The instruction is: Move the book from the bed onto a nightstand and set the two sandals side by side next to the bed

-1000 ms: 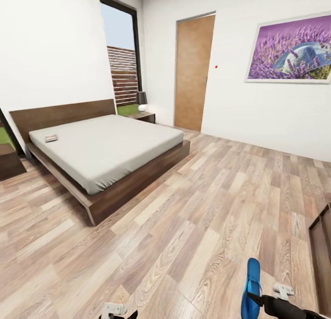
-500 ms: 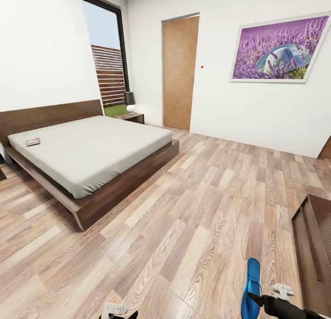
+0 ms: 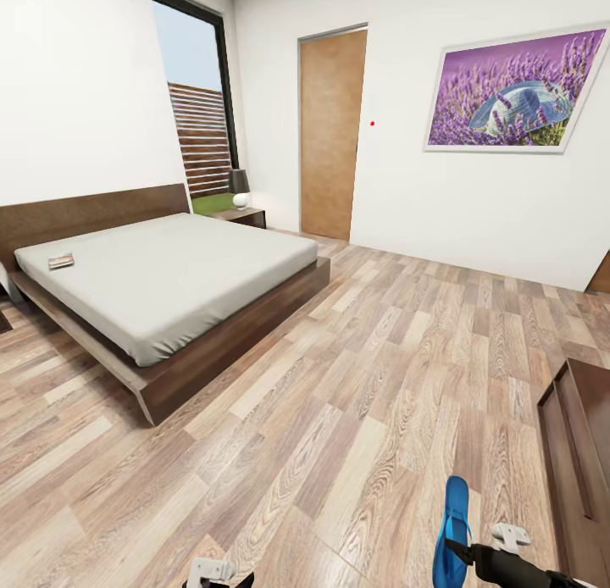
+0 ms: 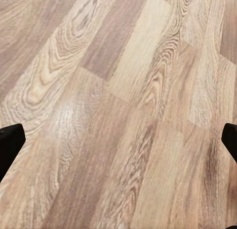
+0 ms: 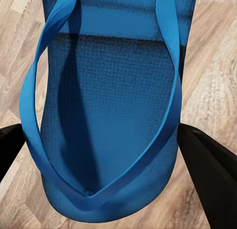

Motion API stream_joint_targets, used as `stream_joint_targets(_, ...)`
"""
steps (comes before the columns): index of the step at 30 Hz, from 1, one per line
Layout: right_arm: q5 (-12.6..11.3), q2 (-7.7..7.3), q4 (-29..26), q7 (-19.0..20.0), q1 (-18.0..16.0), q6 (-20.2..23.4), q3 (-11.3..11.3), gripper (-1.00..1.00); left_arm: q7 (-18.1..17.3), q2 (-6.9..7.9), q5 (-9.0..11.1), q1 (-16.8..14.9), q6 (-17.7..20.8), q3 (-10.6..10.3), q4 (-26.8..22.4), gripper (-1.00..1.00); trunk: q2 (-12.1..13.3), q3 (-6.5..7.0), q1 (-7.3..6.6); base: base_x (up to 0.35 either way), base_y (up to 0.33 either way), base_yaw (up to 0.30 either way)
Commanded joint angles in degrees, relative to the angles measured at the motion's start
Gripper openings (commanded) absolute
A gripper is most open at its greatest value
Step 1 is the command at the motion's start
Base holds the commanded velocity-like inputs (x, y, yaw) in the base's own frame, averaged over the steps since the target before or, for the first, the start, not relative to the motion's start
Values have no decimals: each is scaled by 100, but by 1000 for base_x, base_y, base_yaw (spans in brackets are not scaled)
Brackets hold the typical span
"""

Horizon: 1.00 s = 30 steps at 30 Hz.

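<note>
In the head view the bed (image 3: 169,274) stands at the left with the book (image 3: 60,261) lying flat near its headboard. A nightstand (image 3: 247,217) sits beyond the bed's far corner, under the window. My right gripper (image 3: 458,548) is low at the bottom right, shut on one blue sandal (image 3: 451,529) held above the floor. The right wrist view shows that sandal (image 5: 106,105) strap side up, pressed between the two black fingers (image 5: 207,164). My left gripper (image 4: 118,145) is open over bare floor planks, its fingertips (image 4: 10,147) far apart.
A long low dark cabinet (image 3: 585,461) stands at the right edge. A brown door (image 3: 332,130), a tall window (image 3: 199,105) and a lavender picture (image 3: 512,92) line the far walls. A small lamp (image 3: 239,187) stands on the nightstand. Wood floor stretches between me and the bed.
The camera swung right at first, shifting the room leftward in view, then held still. My right gripper and the sandal have moved slightly left and lower in view.
</note>
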Motion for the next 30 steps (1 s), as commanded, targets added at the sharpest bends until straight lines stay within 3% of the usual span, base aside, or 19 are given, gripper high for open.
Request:
stream_joint_targets(1,-7,-1,4,19,-4,-2,-9,-100,-2,7,55,-3,-16,-30,5,100,-2,-5,-1,0,0,0)
stream_joint_targets(30,-2,8,5,19,-4,-3,-9,-100,-2,-1,59,-3,-15,-30,7,100,-2,-5,-1,0,0,0)
